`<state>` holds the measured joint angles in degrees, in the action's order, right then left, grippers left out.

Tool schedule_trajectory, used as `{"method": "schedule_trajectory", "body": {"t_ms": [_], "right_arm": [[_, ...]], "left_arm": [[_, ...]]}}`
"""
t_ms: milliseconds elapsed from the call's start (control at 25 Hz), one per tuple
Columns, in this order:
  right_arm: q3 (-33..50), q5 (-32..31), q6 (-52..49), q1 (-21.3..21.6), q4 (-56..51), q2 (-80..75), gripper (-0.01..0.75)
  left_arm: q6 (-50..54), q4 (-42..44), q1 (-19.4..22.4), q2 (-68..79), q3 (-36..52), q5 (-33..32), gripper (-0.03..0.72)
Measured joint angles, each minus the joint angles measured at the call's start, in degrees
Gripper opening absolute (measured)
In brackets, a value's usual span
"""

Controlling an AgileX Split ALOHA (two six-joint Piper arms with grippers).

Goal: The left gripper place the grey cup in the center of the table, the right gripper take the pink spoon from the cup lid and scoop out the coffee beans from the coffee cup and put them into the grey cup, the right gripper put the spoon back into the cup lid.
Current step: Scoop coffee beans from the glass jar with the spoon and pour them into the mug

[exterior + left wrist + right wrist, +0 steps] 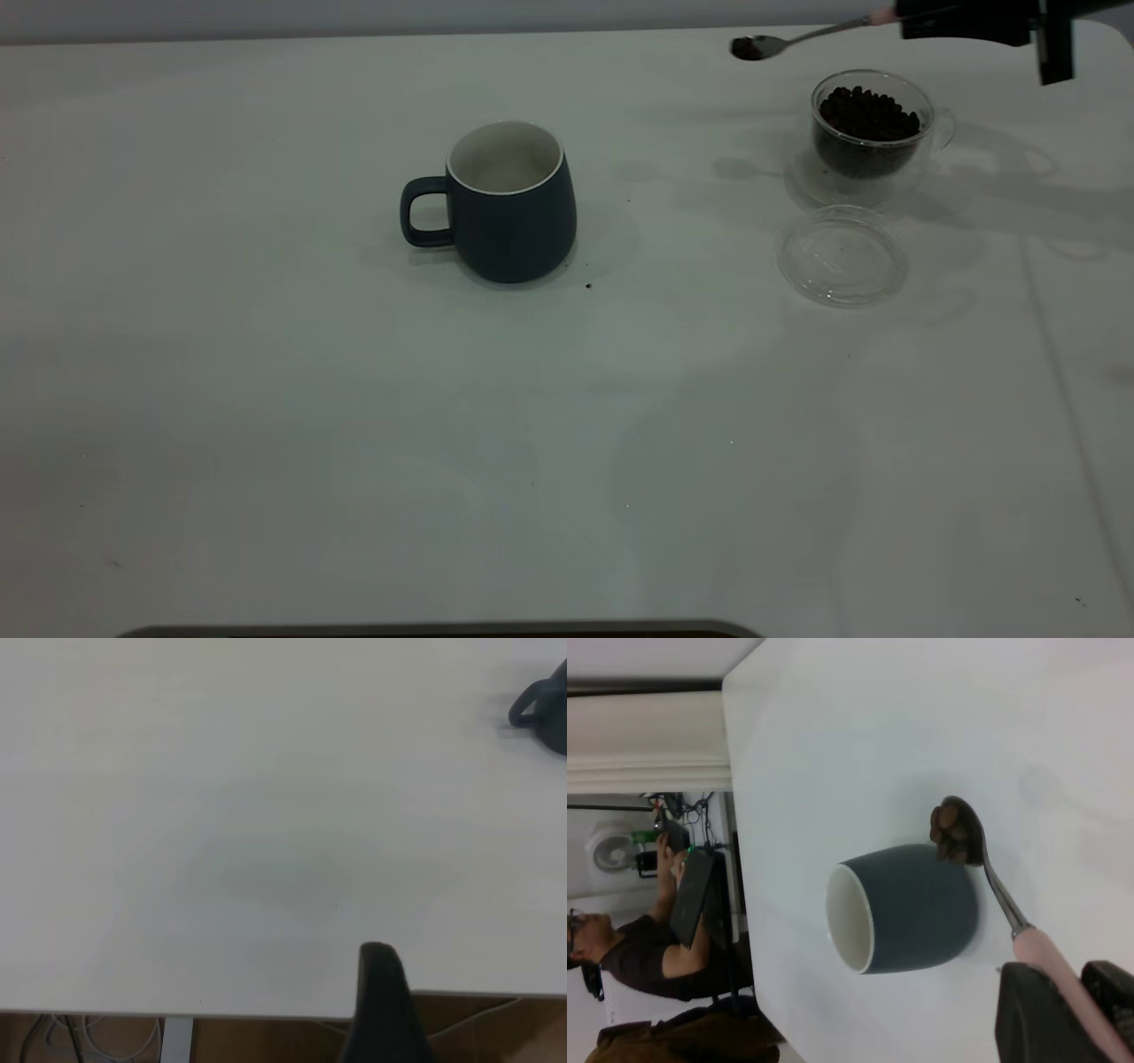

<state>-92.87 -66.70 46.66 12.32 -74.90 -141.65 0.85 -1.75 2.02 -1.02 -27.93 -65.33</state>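
The grey cup stands upright near the middle of the table, handle to the left; it also shows in the right wrist view and, in part, in the left wrist view. My right gripper at the top right is shut on the pink spoon, held in the air left of the coffee cup. The spoon's bowl carries coffee beans. The coffee cup is full of coffee beans. The cup lid lies bare in front of it. One left gripper finger shows at the table's edge.
A dark speck lies on the table by the grey cup. A person sits beyond the table's far side in the right wrist view.
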Motion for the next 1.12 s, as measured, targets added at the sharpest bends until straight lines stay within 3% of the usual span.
{"method": "schedule_trajectory", "body": {"t_ms": [440, 1120], "right_arm": [[0.0, 0.0, 0.0, -5.2, -1.6, 0.9, 0.1], [0.0, 0.0, 0.0, -16.4, -5.1, 1.5, 0.1]], "left_arm": [[-0.1, 0.0, 0.0, 0.0, 0.0, 0.0, 0.567], [-0.1, 0.0, 0.0, 0.0, 0.0, 0.0, 0.567]]}}
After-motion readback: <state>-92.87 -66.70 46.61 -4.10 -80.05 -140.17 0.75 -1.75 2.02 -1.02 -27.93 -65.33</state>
